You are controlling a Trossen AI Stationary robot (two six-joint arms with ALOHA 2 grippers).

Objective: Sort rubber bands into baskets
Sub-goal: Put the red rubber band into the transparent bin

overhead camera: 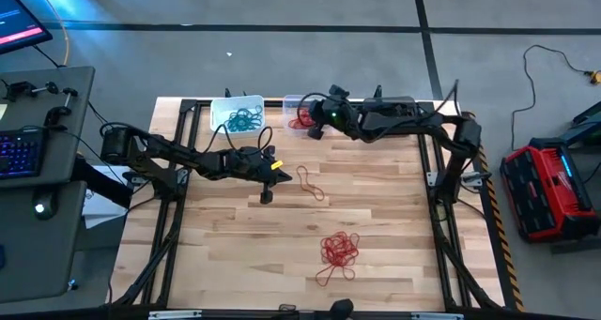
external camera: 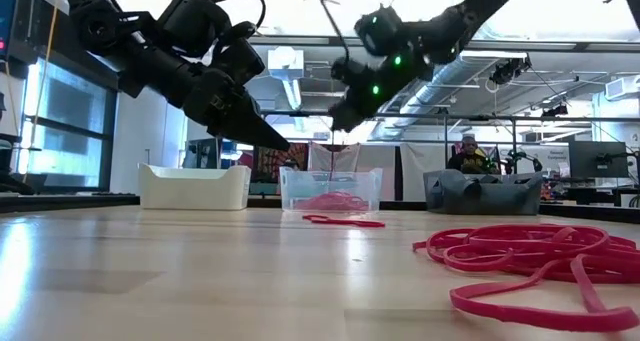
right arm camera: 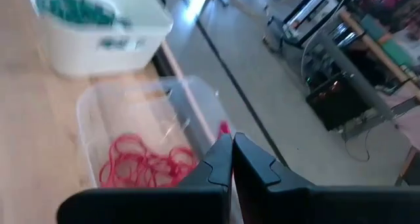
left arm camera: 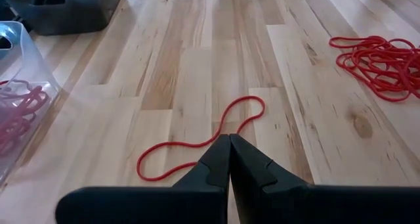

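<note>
Left gripper (left arm camera: 230,159) hovers shut, seemingly above red rubber band (left arm camera: 197,145).

Your worktop (overhead camera: 376,217): pale wood planks in a black frame. Along its far edge you have a white basket (overhead camera: 237,114), a clear basket (overhead camera: 299,112) and a dark grey basket (external camera: 480,192). On the bare wood: one loose red band (overhead camera: 311,181) mid-worktop, and a red bunch (overhead camera: 339,251) nearer the front.

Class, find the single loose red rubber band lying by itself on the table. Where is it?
In the high view, the single red rubber band lies mid-table, just right of the left claw, with the big red bunch nearer the front edge.
</note>
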